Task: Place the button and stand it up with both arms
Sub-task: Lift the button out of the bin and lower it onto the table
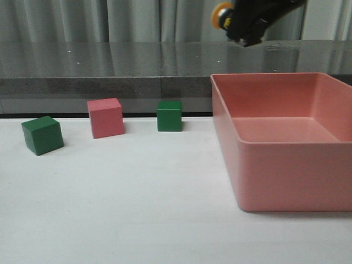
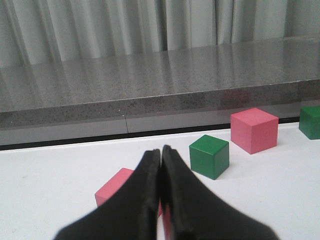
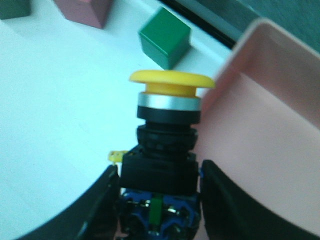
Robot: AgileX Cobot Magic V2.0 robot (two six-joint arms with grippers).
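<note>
On the far left of the white table (image 1: 137, 209) a green cube (image 1: 42, 135) sits turned at an angle, then a pink cube (image 1: 106, 117) just to its right, then a second green cube (image 1: 169, 115) a little further along, all three near the back edge and none touching. My left gripper (image 2: 161, 155) does not show from the front; through its own wrist camera I see my two black fingers (image 2: 145, 192) pressed together with nothing between them, well above the table, and another pink cube (image 2: 112, 190) lies just past their tips, partly hidden by them. Beyond it in that view stand a green cube (image 2: 209, 156), a pink cube (image 2: 254, 130) and the edge of one more green cube (image 2: 310, 121). To the right of the cubes the pink bin (image 1: 286, 165) stands open-topped, its near wall facing the camera. High above the bin's back left corner, at the top of the front view, my right gripper (image 1: 247, 25) carries the button (image 1: 223, 14), well clear of the table. In the right wrist view my fingers (image 3: 97, 200) clamp the black body of the button (image 3: 169, 145) from both sides, the yellow cap pointing away from my wrist and the blue base down between the fingers.
</note>
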